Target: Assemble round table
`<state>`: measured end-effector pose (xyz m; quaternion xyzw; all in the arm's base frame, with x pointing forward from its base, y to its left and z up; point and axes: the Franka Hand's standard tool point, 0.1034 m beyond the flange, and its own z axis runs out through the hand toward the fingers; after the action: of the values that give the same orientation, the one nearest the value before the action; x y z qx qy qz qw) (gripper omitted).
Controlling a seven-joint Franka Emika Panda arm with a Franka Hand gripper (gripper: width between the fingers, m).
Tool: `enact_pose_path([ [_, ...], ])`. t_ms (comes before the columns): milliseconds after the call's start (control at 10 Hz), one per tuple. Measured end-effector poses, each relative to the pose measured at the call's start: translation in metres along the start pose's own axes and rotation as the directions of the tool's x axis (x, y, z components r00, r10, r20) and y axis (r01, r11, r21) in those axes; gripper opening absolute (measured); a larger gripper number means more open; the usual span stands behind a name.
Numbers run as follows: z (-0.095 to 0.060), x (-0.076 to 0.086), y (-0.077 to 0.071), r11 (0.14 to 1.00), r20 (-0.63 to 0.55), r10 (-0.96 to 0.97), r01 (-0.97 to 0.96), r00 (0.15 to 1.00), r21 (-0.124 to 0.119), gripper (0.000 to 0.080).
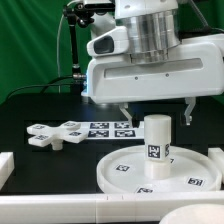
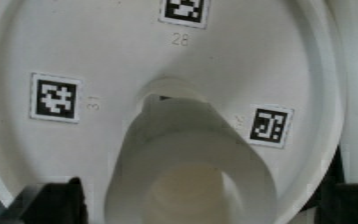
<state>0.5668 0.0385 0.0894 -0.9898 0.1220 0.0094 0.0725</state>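
We see the large rimmed round white plastic disc (image 1: 105, 176) lying flat on the black desk (image 1: 40, 110) below the fingers (image 1: 188, 108), which stand spread wide and grip nothing. The white cross-shaped four-armed piece (image 1: 55, 133) lies well off to the exterior view's left of the fingers. The short thick white cylinder leg (image 1: 157, 140) stands upright on the disc, just beneath the gap between the fingers, touching neither.
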Motion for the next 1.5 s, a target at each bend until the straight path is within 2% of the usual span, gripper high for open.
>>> enact_pose_path([
  [400,0.0005,-0.0003,-0.0001,0.962,0.002,-0.274,0.274,0.962,-0.007,0.0649],
  [500,0.0008,-0.0008,-0.0026,0.917,0.009,-0.397,0.397,0.918,-0.034,0.0649],
  [600,0.0002,0.0006,-0.0043,0.862,0.011,-0.504,0.504,0.864,-0.054,0.0649],
  [700,-0.0003,0.0009,-0.0043,0.802,0.019,-0.594,0.594,0.804,-0.06,0.0649],
  [1100,0.0,0.0009,-0.0009,0.636,0.037,-0.769,0.77,0.638,-0.052,0.0649],
  [1200,0.0,0.001,-0.0004,0.574,0.041,-0.816,0.817,0.576,-0.049,0.0649],
  [1400,0.0014,0.0014,-0.0022,0.4,0.059,-0.913,0.914,0.404,-0.064,0.0649],
  [1500,0.0028,0.0002,-0.0034,0.319,0.071,-0.944,0.946,0.323,-0.062,0.0649],
])
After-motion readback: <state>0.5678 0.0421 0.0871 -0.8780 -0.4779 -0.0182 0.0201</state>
